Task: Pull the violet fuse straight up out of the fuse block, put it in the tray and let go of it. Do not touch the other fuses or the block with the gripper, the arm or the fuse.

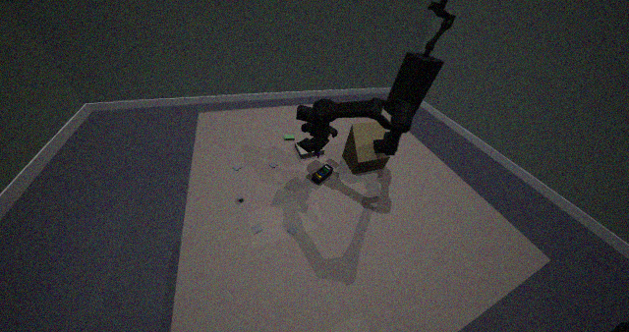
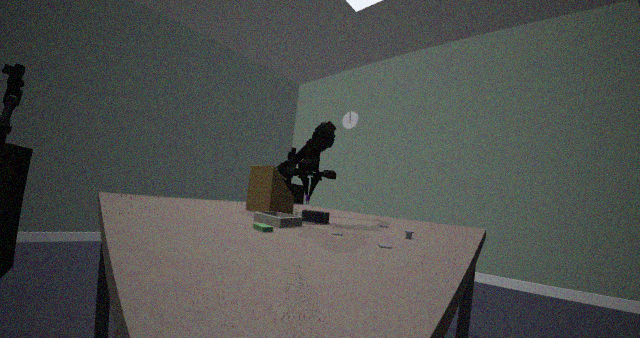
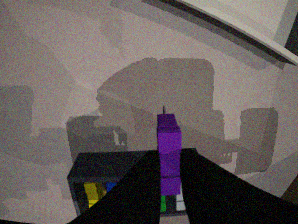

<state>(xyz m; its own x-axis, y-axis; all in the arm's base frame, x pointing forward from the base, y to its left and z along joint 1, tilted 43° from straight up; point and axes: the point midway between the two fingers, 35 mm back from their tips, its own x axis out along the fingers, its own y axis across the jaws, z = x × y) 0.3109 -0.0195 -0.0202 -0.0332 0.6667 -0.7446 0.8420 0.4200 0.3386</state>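
1. Now the claw (image 3: 169,183) is clamped on the violet fuse (image 3: 169,145), its two dark fingers pressing the fuse from either side.
2. Held that way, the violet fuse is out of the fuse block (image 3: 100,176) and in the air above the bench (image 3: 60,63), with a thin metal prong showing at its far end.
3. Below and behind the claw in the wrist view sits the fuse block, partly hidden by the fingers; a yellow fuse (image 3: 91,193) and a sliver of a blue one beside it show on one side, and a green fuse (image 3: 162,204) and a white fuse (image 3: 178,203) show just beside the fingers on the other.
4. Ahead of the claw lies the tray (image 3: 226,3), pale with a raised rim; only part of it is in frame, well apart from the violet fuse.
5. The claw (image 1: 314,147) hangs just above the fuse block (image 1: 321,173), with the tray (image 1: 305,150) still some way off.
6. Beside the arm stands a tan box (image 1: 364,147), and beyond the tray a small green piece (image 1: 289,137) lies on the bench.
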